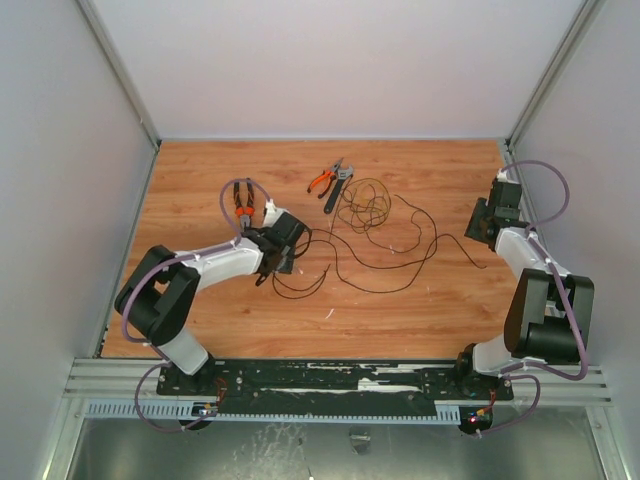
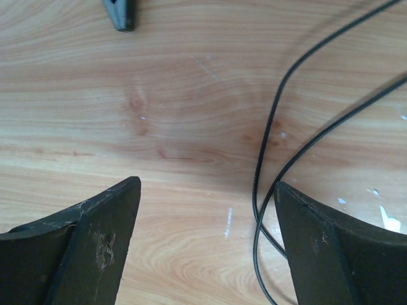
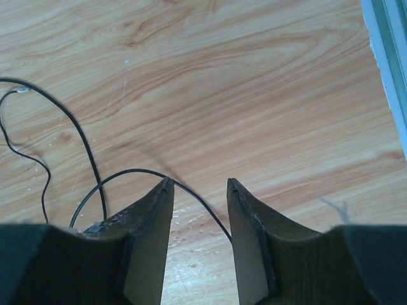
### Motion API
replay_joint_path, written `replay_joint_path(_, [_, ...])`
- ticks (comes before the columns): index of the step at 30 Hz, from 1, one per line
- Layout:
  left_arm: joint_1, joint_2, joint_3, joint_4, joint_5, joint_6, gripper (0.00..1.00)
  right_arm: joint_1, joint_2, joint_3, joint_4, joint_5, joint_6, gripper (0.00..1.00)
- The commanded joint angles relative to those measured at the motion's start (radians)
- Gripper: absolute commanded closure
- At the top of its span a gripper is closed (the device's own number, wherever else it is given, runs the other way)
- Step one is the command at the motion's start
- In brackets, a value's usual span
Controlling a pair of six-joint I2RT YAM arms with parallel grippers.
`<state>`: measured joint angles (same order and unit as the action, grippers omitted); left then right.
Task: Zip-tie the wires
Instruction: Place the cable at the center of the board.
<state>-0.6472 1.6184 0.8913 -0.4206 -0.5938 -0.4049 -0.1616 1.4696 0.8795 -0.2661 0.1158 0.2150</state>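
Observation:
The wires (image 1: 372,214) lie in loose black-brown loops on the wooden table, right of centre, with long strands trailing left and right. An adjustable wrench with a dark handle lies just left of the loops, beside orange-handled pliers (image 1: 321,180). My left gripper (image 1: 283,245) hangs low over the left strands. Its jaws stand wide open (image 2: 206,184), and two wire strands (image 2: 267,140) run along the table close to the right finger. My right gripper (image 1: 482,222) is at the right edge, partly open (image 3: 199,181). One strand (image 3: 130,170) crosses the table under its gap, ungripped.
A second pair of orange-handled pliers (image 1: 243,200) lies up-left of the left gripper. A dark pointed tool tip (image 2: 121,14) shows at the top of the left wrist view. The metal frame rail (image 3: 388,57) runs close to the right gripper. White walls enclose three sides.

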Motion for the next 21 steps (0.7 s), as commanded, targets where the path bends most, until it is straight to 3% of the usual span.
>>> replay_joint_path(1, [0.051, -0.008, -0.006, -0.036, -0.031, -0.001, 0.09, -0.006, -0.023, 0.051, 0.02, -0.022, -0.011, 0.6])
replay_joint_path(13, [0.148, 0.035, 0.081, -0.029, -0.039, 0.042, 0.09, 0.025, -0.078, 0.07, 0.072, -0.268, 0.006, 0.59])
replay_joint_path(21, [0.16, -0.012, 0.085, -0.029, -0.007, 0.046, 0.09, 0.243, -0.016, 0.142, 0.106, -0.336, 0.04, 0.6])
